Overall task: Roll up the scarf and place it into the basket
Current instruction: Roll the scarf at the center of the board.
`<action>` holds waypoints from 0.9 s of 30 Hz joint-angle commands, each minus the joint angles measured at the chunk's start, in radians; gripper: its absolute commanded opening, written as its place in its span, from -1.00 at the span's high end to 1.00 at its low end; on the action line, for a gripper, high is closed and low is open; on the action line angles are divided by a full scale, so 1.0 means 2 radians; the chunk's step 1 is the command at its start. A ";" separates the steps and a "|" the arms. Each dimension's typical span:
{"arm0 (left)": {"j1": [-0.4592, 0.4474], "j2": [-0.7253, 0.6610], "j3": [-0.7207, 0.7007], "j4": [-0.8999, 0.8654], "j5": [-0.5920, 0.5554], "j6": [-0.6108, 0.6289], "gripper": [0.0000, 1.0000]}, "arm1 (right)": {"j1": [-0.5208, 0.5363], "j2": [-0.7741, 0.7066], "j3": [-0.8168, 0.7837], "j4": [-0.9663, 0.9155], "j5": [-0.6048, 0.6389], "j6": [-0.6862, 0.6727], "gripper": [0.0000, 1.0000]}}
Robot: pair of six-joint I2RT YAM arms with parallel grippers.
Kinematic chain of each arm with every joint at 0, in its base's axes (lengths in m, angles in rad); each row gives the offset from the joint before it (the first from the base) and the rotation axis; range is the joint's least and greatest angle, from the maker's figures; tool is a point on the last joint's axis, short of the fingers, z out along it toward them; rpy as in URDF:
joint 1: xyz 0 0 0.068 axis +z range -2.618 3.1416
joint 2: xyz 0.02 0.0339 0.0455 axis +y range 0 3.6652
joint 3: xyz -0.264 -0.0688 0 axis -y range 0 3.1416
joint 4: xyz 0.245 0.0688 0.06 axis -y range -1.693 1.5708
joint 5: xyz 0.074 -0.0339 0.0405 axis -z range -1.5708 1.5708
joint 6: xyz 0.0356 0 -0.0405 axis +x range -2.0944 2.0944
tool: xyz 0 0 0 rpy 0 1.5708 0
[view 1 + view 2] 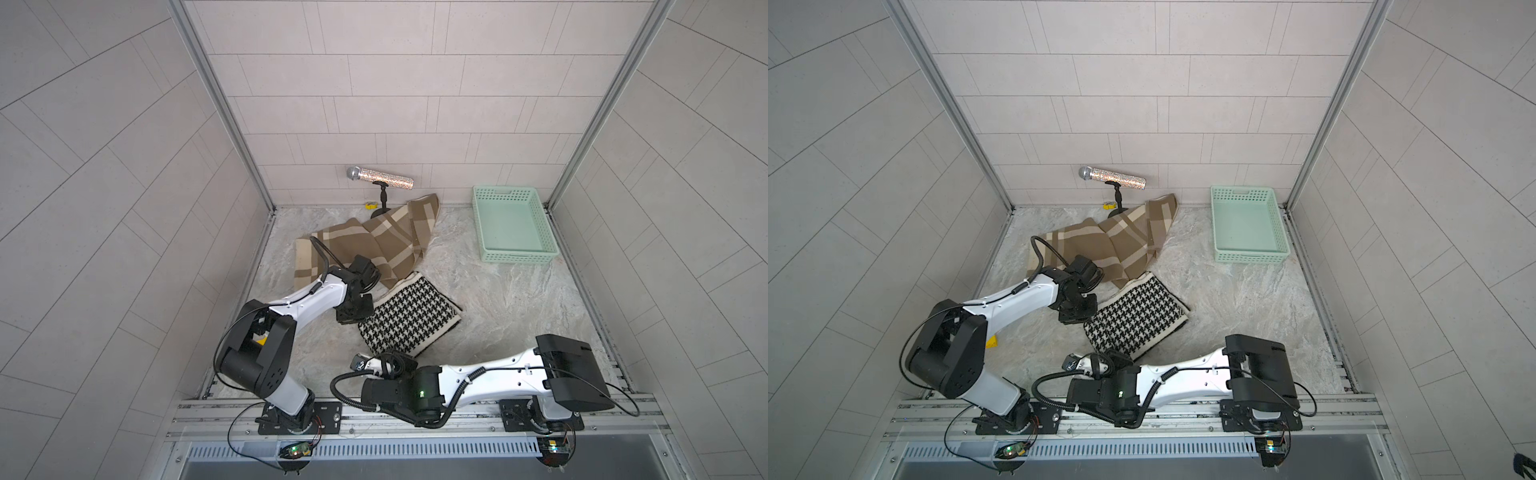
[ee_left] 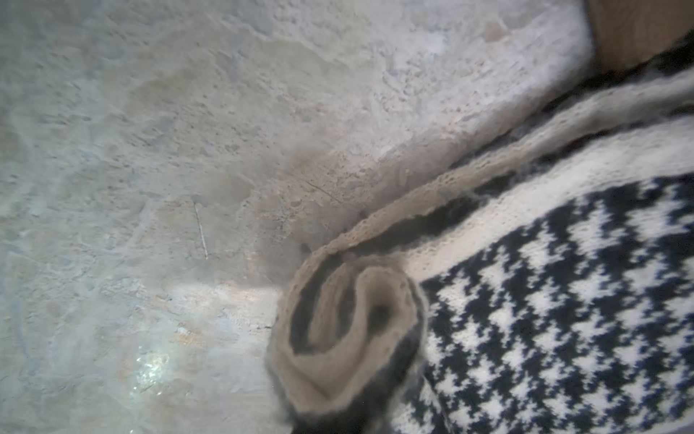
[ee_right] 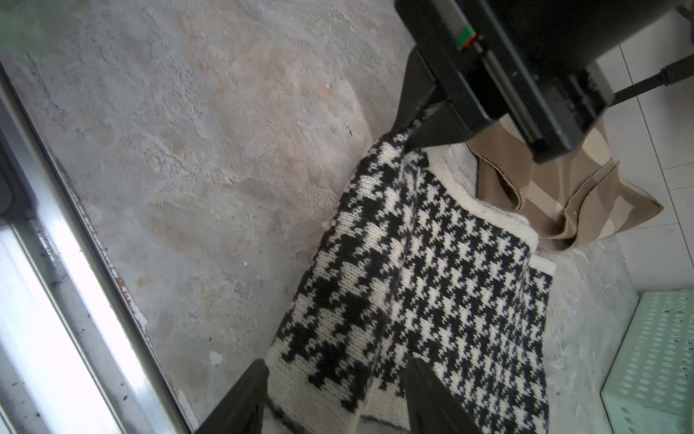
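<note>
My left claw [image 3: 411,135] is clenched on the far, rolled end of the scarf [image 1: 409,318]. The left wrist view shows that end curled into a spiral of cream and black knit, right up against the camera. My right claw [image 3: 338,375] is released. Its two black fingers [image 3: 240,398] stand well apart at the near end of the scarf, one at the cream edge and one over the pattern.

The scarf is black-and-white houndstooth with a cream border. It lies partly rolled on the marbled table [image 1: 498,311] between my two arms, in both top views. It is well apart from the basket [image 1: 519,257], which sits at the far right corner against the wall. The basket is mint green with perforated sides.

A brown plaid cloth [image 1: 365,245] lies crumpled just beyond the scarf, and its near corner touches the scarf's far edge. Behind it a glittery microphone [image 1: 380,178] rests across a small black stand. A tiny yellow item [image 1: 369,204] sits beside the stand's base, and any print on it is too small for me to read. The left claw's housing has a small green-and-red mark [image 3: 467,37]. I cannot make out any lettering there.
</note>
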 commanded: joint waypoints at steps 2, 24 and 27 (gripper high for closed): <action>0.002 0.006 0.018 -0.027 -0.006 0.011 1.00 | -0.011 0.007 0.000 0.025 -0.003 -0.011 -0.21; 0.028 0.005 0.017 -0.013 0.056 0.020 1.00 | -0.046 0.142 0.008 0.010 -0.069 0.045 0.11; 0.039 -0.006 0.018 -0.013 0.072 0.026 1.00 | -0.058 0.130 -0.006 0.009 -0.072 0.067 0.57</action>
